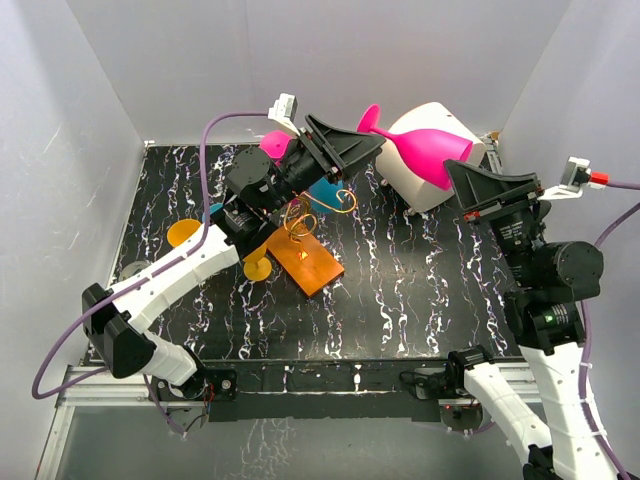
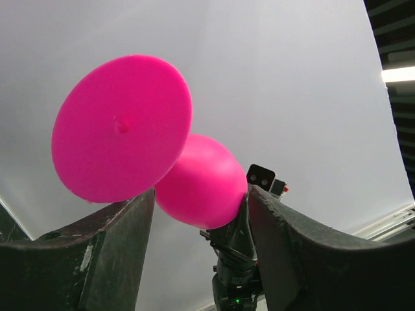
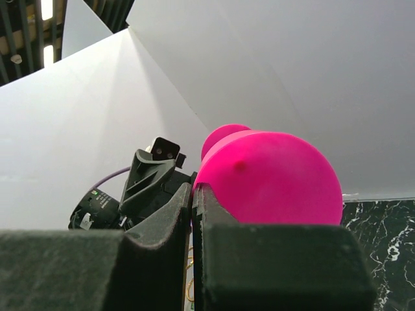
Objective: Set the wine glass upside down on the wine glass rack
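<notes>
Wine glass [image 1: 430, 150]: hanging in air over table [image 1: 420, 290], long axis near level, foot facing left claw [image 1: 365, 145].
Left claw: gaping apart.
Right claw [image 1: 455, 172]: apparently pinching bowl rim.
Wine glass rack [image 1: 305, 215]: standing under left arm, the nearer arm.

Left arm [image 1: 170, 275] and right arm [image 1: 570, 410] were white moulded links joined by black cylindrical motors. Purple cables [image 1: 42, 365] ran to small white wrist cameras [image 1: 285, 105], the right one red-tipped; fingers [image 2: 97, 259] were matte black, scuffed.
</notes>
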Motion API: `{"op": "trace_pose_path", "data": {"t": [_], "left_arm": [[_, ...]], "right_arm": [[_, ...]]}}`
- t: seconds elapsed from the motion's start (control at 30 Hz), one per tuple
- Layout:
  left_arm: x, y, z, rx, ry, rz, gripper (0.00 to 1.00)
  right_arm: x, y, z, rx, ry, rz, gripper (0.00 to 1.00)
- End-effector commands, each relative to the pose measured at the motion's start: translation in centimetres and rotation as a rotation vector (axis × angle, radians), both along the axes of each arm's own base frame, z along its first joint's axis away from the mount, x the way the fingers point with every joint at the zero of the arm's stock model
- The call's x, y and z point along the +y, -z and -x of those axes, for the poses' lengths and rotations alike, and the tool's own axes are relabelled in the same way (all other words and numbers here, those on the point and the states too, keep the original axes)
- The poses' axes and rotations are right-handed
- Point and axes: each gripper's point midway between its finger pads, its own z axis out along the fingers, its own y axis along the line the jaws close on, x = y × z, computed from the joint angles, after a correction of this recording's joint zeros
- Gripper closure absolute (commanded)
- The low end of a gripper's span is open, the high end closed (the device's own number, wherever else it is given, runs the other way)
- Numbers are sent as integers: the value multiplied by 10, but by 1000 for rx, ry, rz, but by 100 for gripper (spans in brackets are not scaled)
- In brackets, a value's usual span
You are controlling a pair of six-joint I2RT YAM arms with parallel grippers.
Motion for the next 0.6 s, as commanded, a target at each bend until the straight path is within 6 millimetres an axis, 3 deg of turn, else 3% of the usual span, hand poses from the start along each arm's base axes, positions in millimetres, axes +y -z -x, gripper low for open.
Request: {"op": "trace_pose_path", "data": {"t": [0.0, 0.23, 0.4, 0.57], "left_arm": [[15, -42, 11, -59, -9, 106, 43], [10, -41, 3, -37, -23, 102, 57], [5, -37, -1, -16, -15, 106, 59], [5, -29, -7, 19, -36, 88, 58]], "right_arm": [[6, -21, 13, -95, -59, -30, 100], [19, -16, 17, -115, -143, -5, 100], [25, -16, 21, -133, -178, 22, 100], [19, -14, 16, -118, -135, 12, 100]]}}
